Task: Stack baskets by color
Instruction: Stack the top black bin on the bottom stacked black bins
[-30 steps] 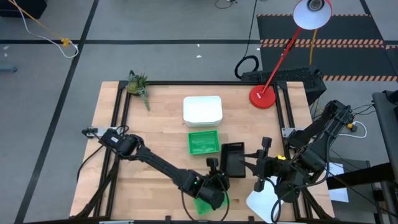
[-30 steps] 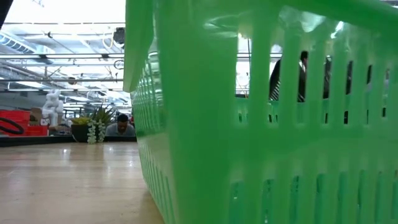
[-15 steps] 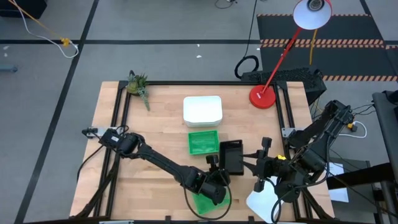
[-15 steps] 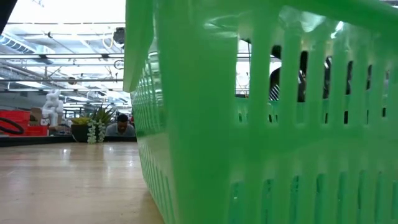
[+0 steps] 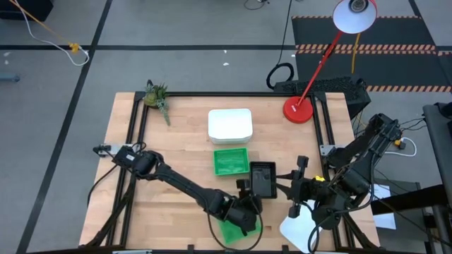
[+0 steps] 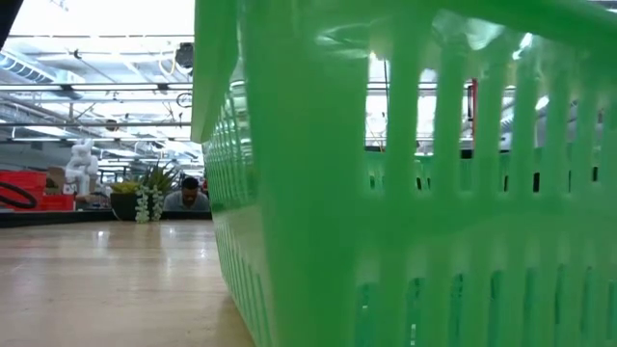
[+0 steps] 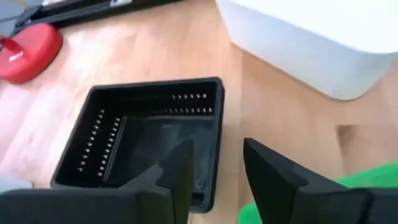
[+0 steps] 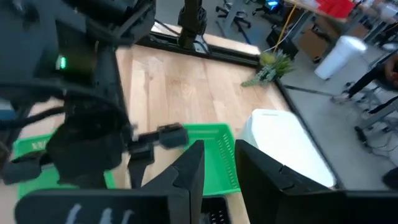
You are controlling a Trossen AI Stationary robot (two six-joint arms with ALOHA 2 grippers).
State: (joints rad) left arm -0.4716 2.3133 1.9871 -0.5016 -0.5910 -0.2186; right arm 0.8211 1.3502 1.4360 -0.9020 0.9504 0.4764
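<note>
Right, nearest the table's front edge sits a green basket (image 5: 236, 231), with my left gripper (image 7: 214, 171) poised just over its far rim, fingers parted a little and holding nothing. Just beyond those fingers is the black basket (image 5: 263, 180), upright and empty, slatted walls facing me. My right gripper (image 8: 217, 162) hovers at the black basket's right side, fingers a narrow gap apart, also empty. Further out, a second green basket (image 5: 231, 161) lies touching the black one's left side, and past that the white basket (image 5: 230, 124) sits upright (one or a stack, I cannot tell). These look light, thin-walled and a bit flexible, likely slick plastic, so I'd pinch a rim mid-wall rather than at a rounded corner. Farthest off: the red lamp base (image 5: 298, 109).
</note>
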